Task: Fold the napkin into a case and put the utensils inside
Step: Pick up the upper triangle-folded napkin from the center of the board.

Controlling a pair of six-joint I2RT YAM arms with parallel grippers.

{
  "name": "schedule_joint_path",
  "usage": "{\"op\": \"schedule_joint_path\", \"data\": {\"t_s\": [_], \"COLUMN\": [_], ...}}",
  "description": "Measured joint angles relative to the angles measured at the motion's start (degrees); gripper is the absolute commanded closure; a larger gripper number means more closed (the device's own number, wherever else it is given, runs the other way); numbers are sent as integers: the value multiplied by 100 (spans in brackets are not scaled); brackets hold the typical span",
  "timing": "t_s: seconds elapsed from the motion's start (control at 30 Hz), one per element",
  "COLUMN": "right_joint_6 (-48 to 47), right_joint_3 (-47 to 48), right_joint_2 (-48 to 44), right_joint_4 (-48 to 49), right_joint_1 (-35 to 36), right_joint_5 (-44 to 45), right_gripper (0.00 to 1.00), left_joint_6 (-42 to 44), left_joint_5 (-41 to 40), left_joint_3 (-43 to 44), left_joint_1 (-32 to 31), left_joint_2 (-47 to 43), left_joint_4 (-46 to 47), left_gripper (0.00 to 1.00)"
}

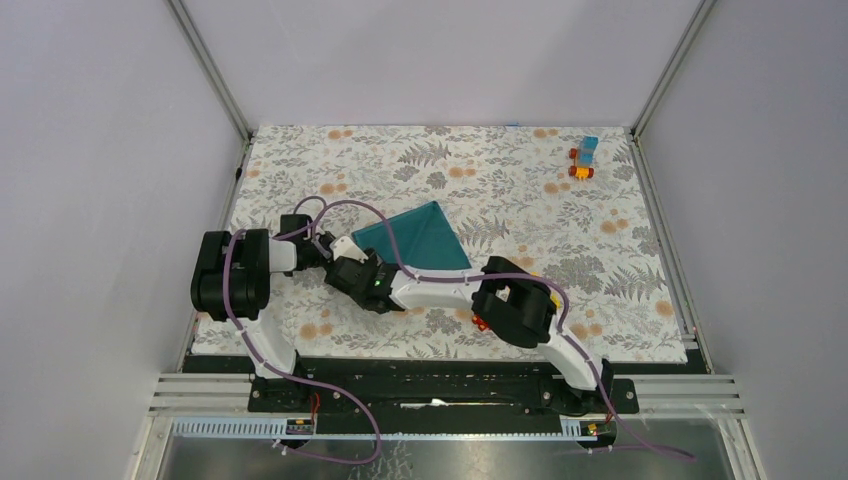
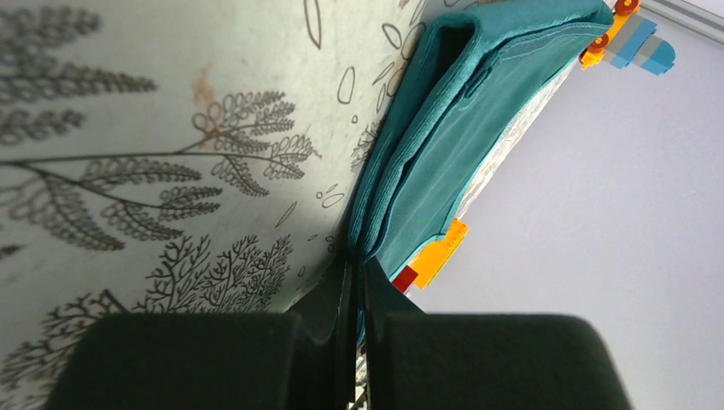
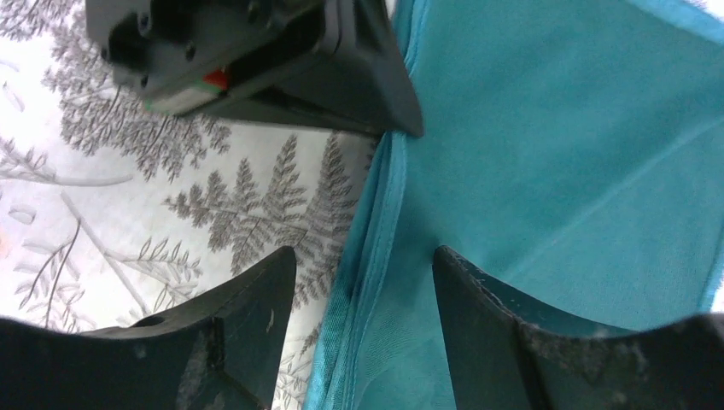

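The left gripper (image 2: 357, 275) pinches the folded teal napkin (image 2: 444, 154) edge at lower centre; the right gripper (image 3: 363, 256) stands open astride it.

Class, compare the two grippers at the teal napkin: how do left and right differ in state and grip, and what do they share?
The left gripper is shut; the right gripper is open. The left gripper pinches the napkin at its folded edge; the right gripper holds nothing, its fingers straddling that edge. Both are dark, two-fingered and at the same side of the napkin.
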Motion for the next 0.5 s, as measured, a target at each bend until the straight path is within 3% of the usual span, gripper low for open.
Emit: {"op": "schedule_joint_path", "data": {"t_s": [0.27,0.5], "right_joint_6": [-96,-122], "right_joint_3": [236,258], "right_joint_2": [389,498], "right_joint_4": [195,111], "right_joint_1": [205,356], "right_joint_5": [1307,1937], "right_gripper": [42,49], "left_joint_6": [-31,-39], "left_joint_5": [57,107], "left_joint_3": [4,20], "left_joint_1": [13,61], "left_joint_2": [17,52], "left_joint_4": [-46,-55], "left_gripper": [100,100]}}
